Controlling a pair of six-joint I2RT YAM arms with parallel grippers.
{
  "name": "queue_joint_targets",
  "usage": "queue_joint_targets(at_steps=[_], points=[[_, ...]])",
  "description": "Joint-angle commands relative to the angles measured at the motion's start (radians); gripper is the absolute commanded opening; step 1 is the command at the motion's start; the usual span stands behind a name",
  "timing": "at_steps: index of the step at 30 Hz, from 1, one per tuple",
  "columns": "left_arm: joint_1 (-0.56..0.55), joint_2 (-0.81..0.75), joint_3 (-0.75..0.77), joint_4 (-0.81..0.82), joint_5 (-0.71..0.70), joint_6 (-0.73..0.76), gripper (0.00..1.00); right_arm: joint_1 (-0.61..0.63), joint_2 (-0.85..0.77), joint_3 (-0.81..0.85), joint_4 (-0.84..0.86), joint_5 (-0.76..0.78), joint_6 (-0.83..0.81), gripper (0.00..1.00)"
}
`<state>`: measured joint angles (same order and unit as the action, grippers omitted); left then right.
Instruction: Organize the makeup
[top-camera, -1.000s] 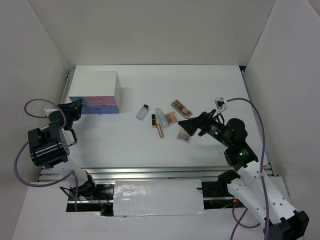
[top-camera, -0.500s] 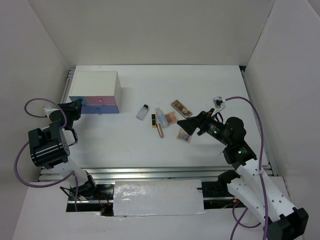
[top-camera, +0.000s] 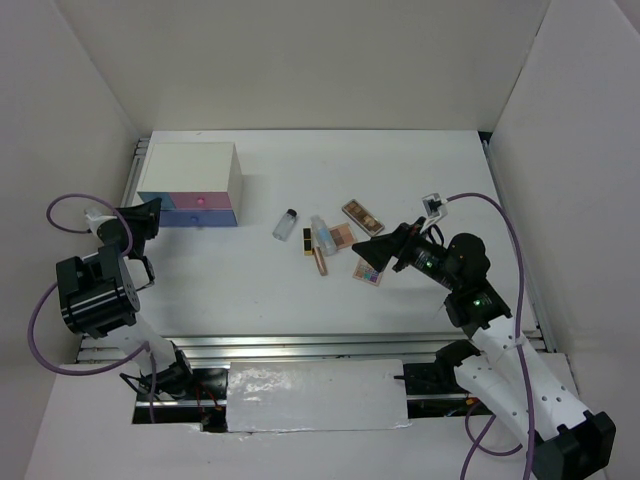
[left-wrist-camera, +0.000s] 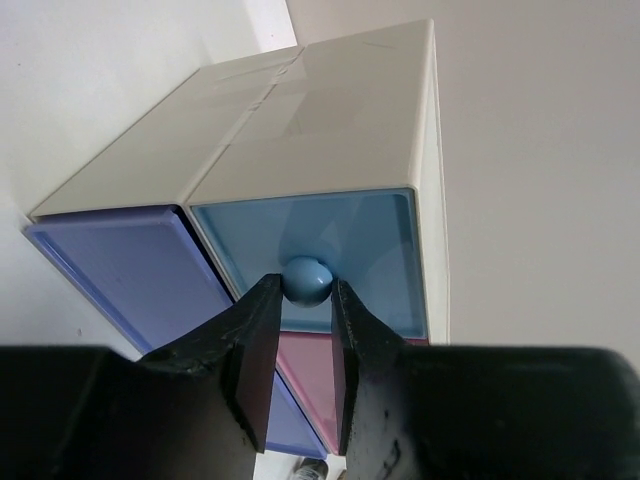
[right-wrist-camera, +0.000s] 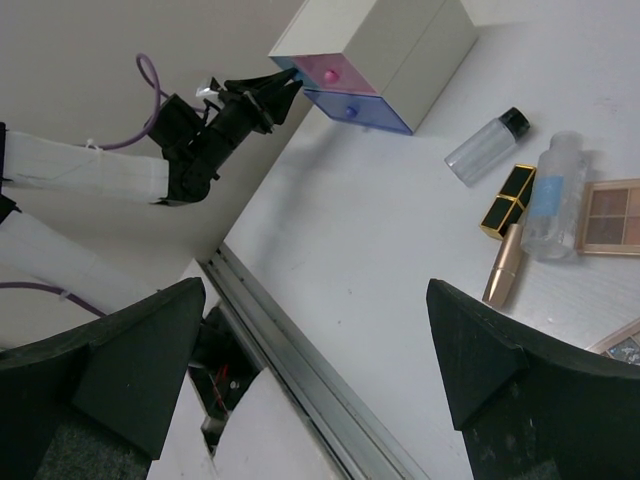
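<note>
The makeup lies mid-table: a small clear dark-capped bottle (top-camera: 285, 224), a clear tube (top-camera: 322, 235), a slim brown-gold stick (top-camera: 320, 262), a brown palette (top-camera: 362, 215), a pinkish-tan palette (top-camera: 343, 236) and a multicoloured palette (top-camera: 367, 271). My left gripper (left-wrist-camera: 305, 295) is at the front of the white drawer box (top-camera: 190, 165), its fingertips pressed on either side of the light blue knob (left-wrist-camera: 305, 279) of the blue drawer (left-wrist-camera: 350, 235). My right gripper (right-wrist-camera: 315, 290) hangs wide open over the table beside the multicoloured palette, holding nothing.
A black-and-gold lipstick (top-camera: 307, 241) lies next to the tube. The box also has pink (left-wrist-camera: 305, 365) and purple (left-wrist-camera: 130, 270) drawers, all shut. White walls enclose the table on three sides. A metal rail (top-camera: 300, 345) runs along the near edge.
My left jaws have narrowed onto the blue knob. The right arm has barely moved. The makeup has not moved.
</note>
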<state>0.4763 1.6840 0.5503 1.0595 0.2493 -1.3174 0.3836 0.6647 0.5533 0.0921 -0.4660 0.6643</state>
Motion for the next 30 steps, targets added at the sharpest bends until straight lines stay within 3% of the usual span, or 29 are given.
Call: queue_joint_targets(at_steps=[1,10,30], points=[[0.002,0.006,0.023,0.097,-0.002,0.01,0.36,0.006,-0.001,-0.006,0.064,-0.013,-0.002,1.0],[0.004,0.002,0.007,0.112,0.002,0.03,0.14,0.005,0.004,-0.009,0.07,-0.014,0.001,1.0],[0.008,-0.366,-0.239,-0.061,-0.082,0.101,0.1,0.005,0.006,-0.027,0.093,-0.028,0.012,1.0]])
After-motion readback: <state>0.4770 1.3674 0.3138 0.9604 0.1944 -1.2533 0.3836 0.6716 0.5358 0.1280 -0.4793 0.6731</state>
